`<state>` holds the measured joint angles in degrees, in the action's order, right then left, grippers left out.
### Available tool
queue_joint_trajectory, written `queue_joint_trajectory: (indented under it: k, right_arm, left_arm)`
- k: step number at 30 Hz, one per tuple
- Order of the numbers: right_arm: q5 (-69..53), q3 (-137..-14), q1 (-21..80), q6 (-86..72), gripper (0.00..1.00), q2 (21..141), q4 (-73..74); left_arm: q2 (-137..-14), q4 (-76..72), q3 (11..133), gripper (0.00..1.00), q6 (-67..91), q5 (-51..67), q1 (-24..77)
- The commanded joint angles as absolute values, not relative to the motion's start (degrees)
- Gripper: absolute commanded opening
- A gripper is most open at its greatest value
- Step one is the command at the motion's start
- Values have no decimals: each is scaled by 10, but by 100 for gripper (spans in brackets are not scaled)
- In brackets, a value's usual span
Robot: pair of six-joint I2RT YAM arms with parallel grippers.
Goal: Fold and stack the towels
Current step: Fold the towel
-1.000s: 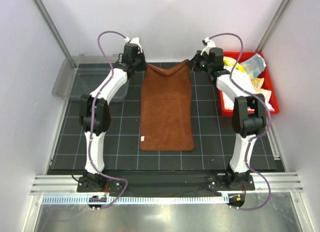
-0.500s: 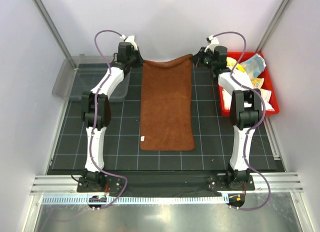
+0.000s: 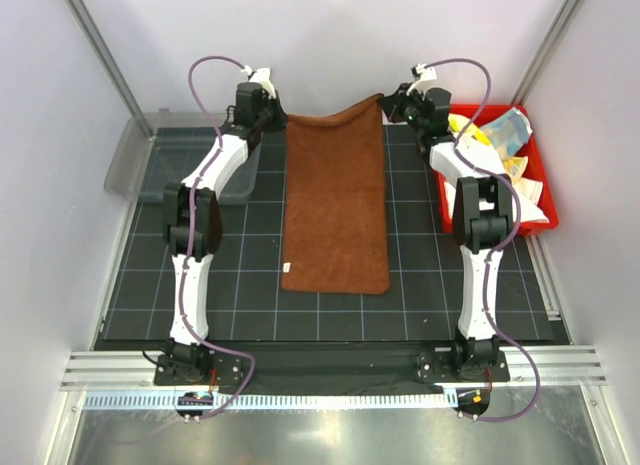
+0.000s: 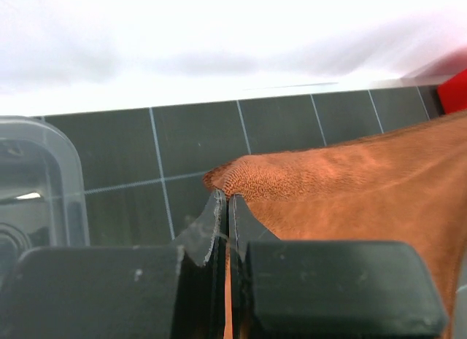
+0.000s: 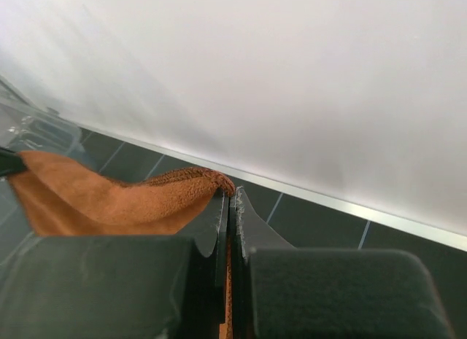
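Both far corners of rust-brown towel (image 3: 335, 215) clamped by left tool (image 4: 225, 200), right tool (image 5: 230, 197), red tray (image 3: 548, 190) nearby.

Robotics lab test cell.
White panel walls (image 3: 330, 45) and metal frame posts (image 3: 97, 45) enclose a black gridded worktop (image 3: 250, 285). Two cabled white arms (image 3: 222, 170) are bolted to an aluminium rail (image 3: 100, 370), flanked by a clear tub (image 3: 122, 170) and a red bin (image 3: 547, 180).

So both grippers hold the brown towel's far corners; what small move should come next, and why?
Probably lower both corners and draw them toward the near edge. The left gripper and right gripper are shut on the far corners of the towel, and the rest lies flat, unfolded.
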<state>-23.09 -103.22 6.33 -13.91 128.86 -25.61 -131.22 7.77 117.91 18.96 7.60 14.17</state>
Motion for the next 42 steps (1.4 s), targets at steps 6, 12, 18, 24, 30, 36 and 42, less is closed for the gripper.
queue_joint_trajectory:
  k: [6, 12, 18, 24, 30, 36, 42]
  right_arm:
    - [-220, -1129, 64, -134, 1, 1368, -288]
    - [-264, -1074, 62, -125, 1, 1311, -232]
    - [-265, -949, 59, -144, 1, 1203, -193]
    - [-269, -762, 60, -186, 1, 1092, -215]
    - [-271, -626, 59, -215, 1, 1002, -187]
    - [-267, -499, 60, -252, 1, 899, -171]
    - [-267, -434, 61, -246, 1, 843, -125]
  left_arm:
    - [-1342, 40, 1239, 0, 153, 48, 141]
    - [-1282, 35, 1175, 0, 149, 89, 141]
    - [-1174, 33, 1036, 0, 150, 105, 144]
    - [-1059, 30, 906, 0, 163, 133, 158]
    - [-987, 30, 773, 0, 204, 122, 181]
    - [-919, 30, 648, 0, 238, 93, 213]
    - [-883, 27, 578, 0, 254, 56, 260]
